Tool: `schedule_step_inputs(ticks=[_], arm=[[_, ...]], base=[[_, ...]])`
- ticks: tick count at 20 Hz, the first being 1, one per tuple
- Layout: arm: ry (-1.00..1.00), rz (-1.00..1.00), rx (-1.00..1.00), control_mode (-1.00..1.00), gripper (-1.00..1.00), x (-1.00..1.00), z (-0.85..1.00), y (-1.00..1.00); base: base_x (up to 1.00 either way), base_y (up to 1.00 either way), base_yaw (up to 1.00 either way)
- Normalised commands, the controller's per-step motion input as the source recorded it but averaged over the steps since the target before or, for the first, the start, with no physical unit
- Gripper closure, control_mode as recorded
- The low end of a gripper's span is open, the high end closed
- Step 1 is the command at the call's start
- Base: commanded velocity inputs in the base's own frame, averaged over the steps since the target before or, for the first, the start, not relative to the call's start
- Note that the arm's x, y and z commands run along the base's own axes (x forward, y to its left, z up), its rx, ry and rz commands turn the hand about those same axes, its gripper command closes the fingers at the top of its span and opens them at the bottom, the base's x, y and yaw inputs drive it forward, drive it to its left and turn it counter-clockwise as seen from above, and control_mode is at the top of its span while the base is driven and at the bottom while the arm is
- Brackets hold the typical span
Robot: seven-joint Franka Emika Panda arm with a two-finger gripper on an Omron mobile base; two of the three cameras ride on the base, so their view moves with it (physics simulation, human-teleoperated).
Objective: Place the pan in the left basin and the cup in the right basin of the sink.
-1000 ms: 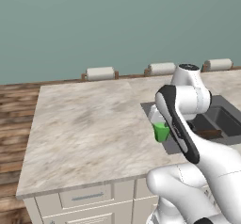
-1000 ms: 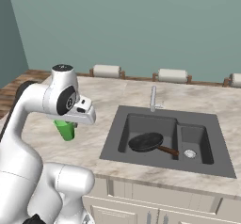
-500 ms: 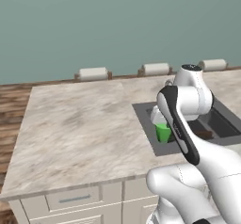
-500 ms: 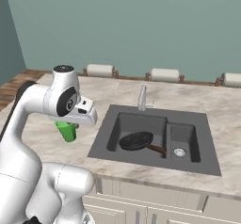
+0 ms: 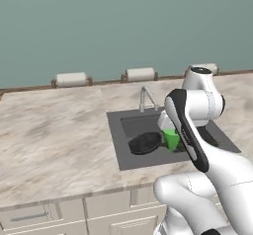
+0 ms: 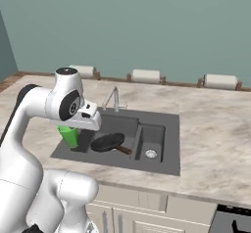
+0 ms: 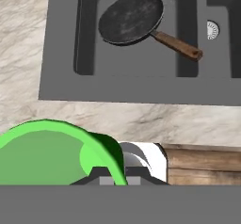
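Two-finger gripper (image 6: 73, 128) on the white arm is gripping the small bright green tapered plastic cup (image 6: 69, 135), holding it in the air over the left edge of the dark grey matte double-basin sink (image 6: 169, 162). Round shallow black frying pan (image 7: 131, 17) is lying in the wider left basin (image 7: 127, 60), its thin brown handle reaching over the divider toward the narrower right basin (image 6: 153, 141). Curved silver faucet (image 6: 112, 99) is standing behind the sink on the marbled beige countertop (image 5: 54, 140)
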Motion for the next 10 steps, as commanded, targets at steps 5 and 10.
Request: schedule_step_inputs(ticks=[5, 10], arm=[[0.00, 0.00, 0.00, 1.00, 1.00, 0.00, 0.00, 0.00], [0.00, 0.00, 0.00, 1.00, 1.00, 0.00, 0.00, 0.00]], base=[[-0.01, -0.71, 0.02], [0.00, -0.62, 0.01]])
